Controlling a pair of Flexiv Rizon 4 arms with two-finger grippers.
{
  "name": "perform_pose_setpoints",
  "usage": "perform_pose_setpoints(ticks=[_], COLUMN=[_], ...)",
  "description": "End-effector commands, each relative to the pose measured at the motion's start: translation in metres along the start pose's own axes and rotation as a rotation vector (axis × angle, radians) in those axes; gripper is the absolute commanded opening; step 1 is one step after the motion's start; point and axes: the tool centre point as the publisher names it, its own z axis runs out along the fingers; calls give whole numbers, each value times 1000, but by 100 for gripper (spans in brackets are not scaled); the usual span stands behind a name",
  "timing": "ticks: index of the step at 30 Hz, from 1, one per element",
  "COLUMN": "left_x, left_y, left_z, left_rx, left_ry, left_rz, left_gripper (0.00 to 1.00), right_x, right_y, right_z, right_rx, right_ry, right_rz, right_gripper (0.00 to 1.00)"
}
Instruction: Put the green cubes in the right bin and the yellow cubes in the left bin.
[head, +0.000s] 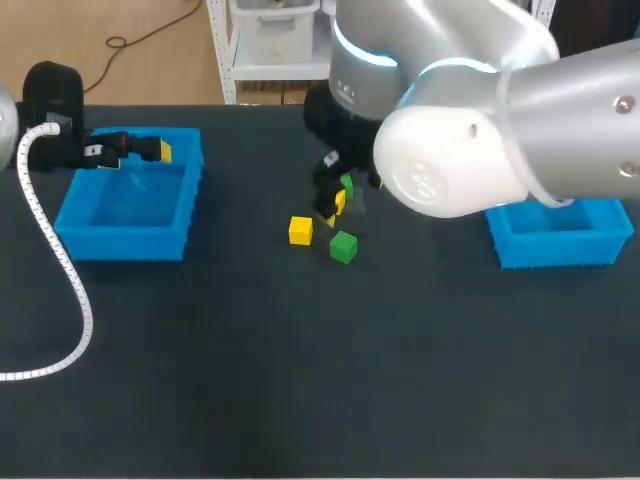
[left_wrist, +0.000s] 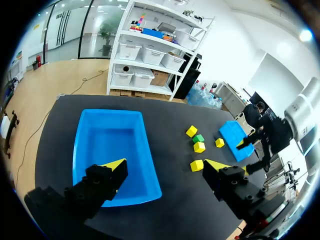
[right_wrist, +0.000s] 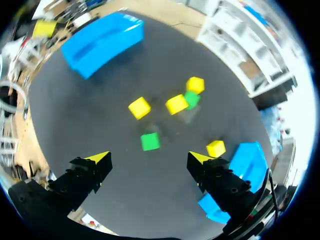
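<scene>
Several yellow cubes and two green ones lie in the table's middle. One green cube sits apart, next to a yellow cube. The other green cube touches a yellow cube. My right gripper hangs open above this group, with the lone green cube ahead between its fingers and not touched. My left gripper is open over the left bin, holding nothing. The right bin stands at the right.
My right arm's large body covers the table's back right and part of the right bin in the head view. A white cable loops over the left front of the table. Another yellow cube lies near the right bin.
</scene>
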Motion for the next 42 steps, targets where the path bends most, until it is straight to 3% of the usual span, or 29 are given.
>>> perform_pose_setpoints(ticks=[1, 7, 17, 42], left_x=[1, 1, 1, 1], left_y=[2, 2, 2, 2], left_z=[0, 0, 0, 0], left_rx=[11, 11, 11, 11], left_ry=[-6, -6, -6, -6], left_rz=[2, 2, 2, 2], left_gripper=[100, 100, 100, 100], right_x=[11, 22, 8, 5], right_y=[5, 14, 10, 4], right_z=[13, 33, 62, 92], right_rx=[-131, -171, -193, -166], right_ry=[124, 176, 208, 265], right_rz=[-158, -168, -165, -123], right_gripper=[100, 100, 100, 100])
